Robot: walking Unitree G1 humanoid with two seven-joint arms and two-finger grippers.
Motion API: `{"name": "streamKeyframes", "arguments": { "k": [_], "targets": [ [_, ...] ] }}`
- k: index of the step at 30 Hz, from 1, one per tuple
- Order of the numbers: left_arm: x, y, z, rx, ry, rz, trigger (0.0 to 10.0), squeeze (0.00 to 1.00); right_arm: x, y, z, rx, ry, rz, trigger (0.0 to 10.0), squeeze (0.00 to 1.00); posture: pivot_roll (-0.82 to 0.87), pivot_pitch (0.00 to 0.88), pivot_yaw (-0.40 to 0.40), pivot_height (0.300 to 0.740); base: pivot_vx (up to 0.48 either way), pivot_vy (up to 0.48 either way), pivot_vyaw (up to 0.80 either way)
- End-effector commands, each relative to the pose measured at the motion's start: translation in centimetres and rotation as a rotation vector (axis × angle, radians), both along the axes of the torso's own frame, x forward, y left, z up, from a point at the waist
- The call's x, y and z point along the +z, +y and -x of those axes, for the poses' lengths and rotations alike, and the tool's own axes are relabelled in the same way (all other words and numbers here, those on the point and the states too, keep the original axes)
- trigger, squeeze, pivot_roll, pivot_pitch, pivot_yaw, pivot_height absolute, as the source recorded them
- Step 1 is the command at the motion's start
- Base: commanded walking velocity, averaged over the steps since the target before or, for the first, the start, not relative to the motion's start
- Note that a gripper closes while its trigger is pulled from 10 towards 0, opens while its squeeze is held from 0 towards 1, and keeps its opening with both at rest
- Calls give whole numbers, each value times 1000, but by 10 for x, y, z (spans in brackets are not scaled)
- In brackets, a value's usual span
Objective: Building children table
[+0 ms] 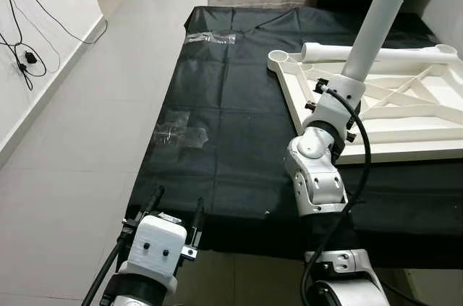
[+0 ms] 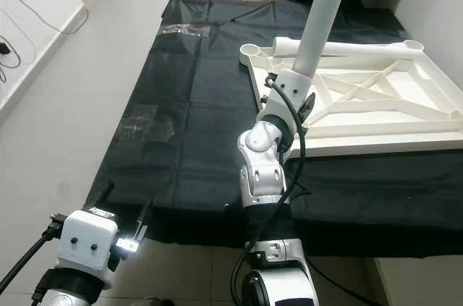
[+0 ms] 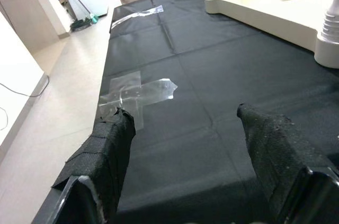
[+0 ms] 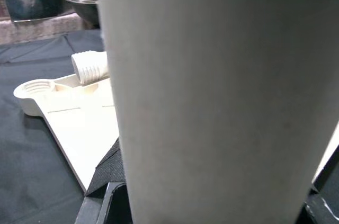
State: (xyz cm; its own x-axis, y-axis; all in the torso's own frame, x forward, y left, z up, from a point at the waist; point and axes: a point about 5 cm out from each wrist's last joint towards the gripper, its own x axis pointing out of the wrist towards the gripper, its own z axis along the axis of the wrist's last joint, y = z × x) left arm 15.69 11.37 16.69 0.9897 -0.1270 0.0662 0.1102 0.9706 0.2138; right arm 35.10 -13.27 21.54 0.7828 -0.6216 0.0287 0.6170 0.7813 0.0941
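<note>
the right gripper (image 1: 346,87) clasps a table leg (image 1: 376,24) upright, likely to screw into the upturned tabletop (image 1: 405,148), while the left gripper (image 1: 176,208) hangs spread and empty.

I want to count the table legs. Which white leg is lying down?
The table leg lying across the far edge of the upside-down tabletop. The other leg stands upright in the right gripper.

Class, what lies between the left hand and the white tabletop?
Black cloth bearing a clear tape patch, seen in the left wrist view, lies between left hand and tabletop.
</note>
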Motion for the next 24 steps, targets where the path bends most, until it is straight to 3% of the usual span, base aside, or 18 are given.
{"name": "streamKeyframes", "arguments": {
  "k": [1,7,9,10,12,13,14,18,20,21,22,23,24],
  "targets": [
    [-5,1,0,-6,19,-12,10000,0,-41,29,4,35,219,-187,10000,0,147,166,-4,740,0,0,0],
    [-5,2,-1,-6,18,-16,10000,0,-50,31,5,87,243,-242,10000,0,147,160,-1,740,0,0,0],
    [-5,2,-1,-9,17,-17,10000,0,-49,42,4,299,152,-280,10000,0,146,156,2,740,0,0,0],
    [-5,2,-1,-9,17,-17,10000,0,-49,42,4,299,152,-280,10000,0,146,156,2,740,0,0,0],
    [-5,2,0,-11,16,-18,10000,0,-52,49,4,460,115,-325,10000,0,146,152,3,740,0,0,0],
    [-5,2,0,-11,16,-18,10000,0,-52,49,4,460,115,-325,10000,0,146,152,3,740,0,0,0],
    [-5,3,0,-11,14,-19,10000,0,-56,51,3,538,122,-336,10000,0,145,150,4,740,0,0,0],
    [-4,3,0,-10,13,-20,10000,0,-59,52,3,584,128,-339,10000,0,145,150,4,740,0,0,0],
    [-3,5,-2,-5,7,-23,10000,0,-59,60,2,889,85,-218,10000,0,145,150,4,740,0,0,0],
    [-3,5,-2,-5,7,-23,10000,0,-59,60,2,889,85,-218,10000,0,145,150,4,740,0,0,0],
    [-3,5,-2,-3,5,-25,10000,0,-60,64,3,1003,78,-164,10000,0,145,150,4,740,0,0,0],
    [-3,5,-2,-3,5,-25,10000,0,-60,64,3,1003,78,-164,10000,0,145,150,4,740,0,0,0],
    [-3,5,-2,-2,5,-26,10000,0,-63,67,5,1121,99,-124,10000,0,145,150,4,740,0,0,0]
  ]
}}
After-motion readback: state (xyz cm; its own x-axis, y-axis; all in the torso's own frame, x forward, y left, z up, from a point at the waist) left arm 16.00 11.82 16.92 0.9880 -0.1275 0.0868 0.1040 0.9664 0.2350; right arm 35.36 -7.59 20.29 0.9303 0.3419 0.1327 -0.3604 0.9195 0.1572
